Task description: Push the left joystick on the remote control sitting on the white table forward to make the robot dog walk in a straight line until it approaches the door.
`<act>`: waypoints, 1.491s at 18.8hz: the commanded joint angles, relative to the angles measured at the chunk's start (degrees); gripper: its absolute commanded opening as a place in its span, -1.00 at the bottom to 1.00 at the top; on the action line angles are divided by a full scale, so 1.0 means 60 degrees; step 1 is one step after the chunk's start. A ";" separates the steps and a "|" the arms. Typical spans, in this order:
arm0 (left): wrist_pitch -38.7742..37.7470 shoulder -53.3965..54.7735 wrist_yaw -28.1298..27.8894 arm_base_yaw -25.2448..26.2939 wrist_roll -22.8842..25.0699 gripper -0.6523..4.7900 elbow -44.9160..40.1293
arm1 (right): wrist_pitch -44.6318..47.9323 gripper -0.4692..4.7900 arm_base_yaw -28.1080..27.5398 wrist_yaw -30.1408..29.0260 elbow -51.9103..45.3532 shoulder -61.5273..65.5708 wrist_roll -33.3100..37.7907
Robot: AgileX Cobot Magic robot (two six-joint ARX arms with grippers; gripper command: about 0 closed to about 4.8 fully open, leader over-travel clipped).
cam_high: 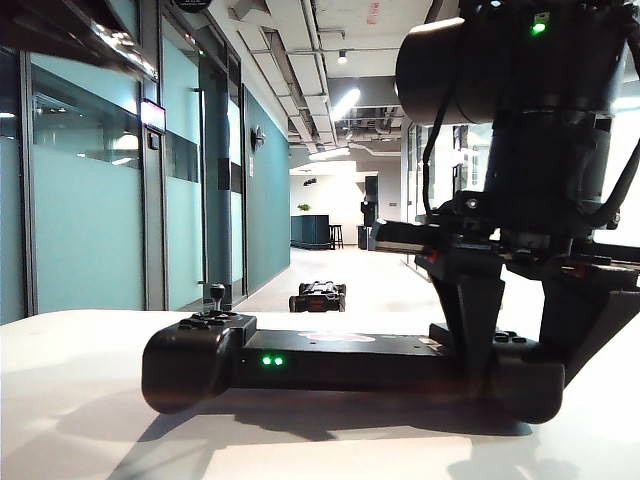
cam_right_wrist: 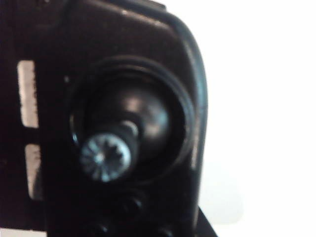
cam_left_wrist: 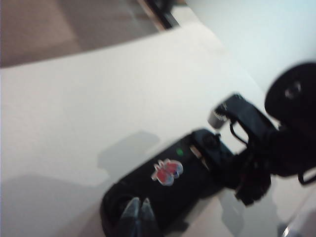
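Note:
The black remote control [cam_high: 330, 362] lies across the white table [cam_high: 80, 400], two green lights on its middle bar. The left joystick [cam_high: 216, 297] stands upright on the left lobe with nothing touching it in the exterior view. My right gripper [cam_high: 520, 385] comes down on the right lobe, one finger on each side, clamped on it. The right wrist view is filled by the other thumbstick [cam_right_wrist: 105, 157]; its jaws are lost in the dark. My left gripper [cam_left_wrist: 137, 207] hovers shut over the near lobe of the remote control [cam_left_wrist: 173, 190]. The robot dog [cam_high: 318, 297] sits low on the corridor floor beyond.
Teal glass walls and a door frame [cam_high: 190, 200] line the left of the corridor, which runs back to a bright hall. The table's far edge [cam_high: 120, 315] lies just behind the controller. The right arm [cam_left_wrist: 276, 143] bulks over the controller's far end.

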 commanded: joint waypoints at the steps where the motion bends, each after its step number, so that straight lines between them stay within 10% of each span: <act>1: 0.0095 0.0463 0.0597 -0.0007 0.0871 -0.78 0.0040 | 0.0131 -0.15 0.0007 -0.0178 0.0015 -0.0004 0.0248; 28: 0.1617 0.5479 0.1974 -0.0306 0.3362 -0.78 -0.0069 | 0.0124 -0.14 0.0007 0.0484 0.0018 -0.0004 0.0448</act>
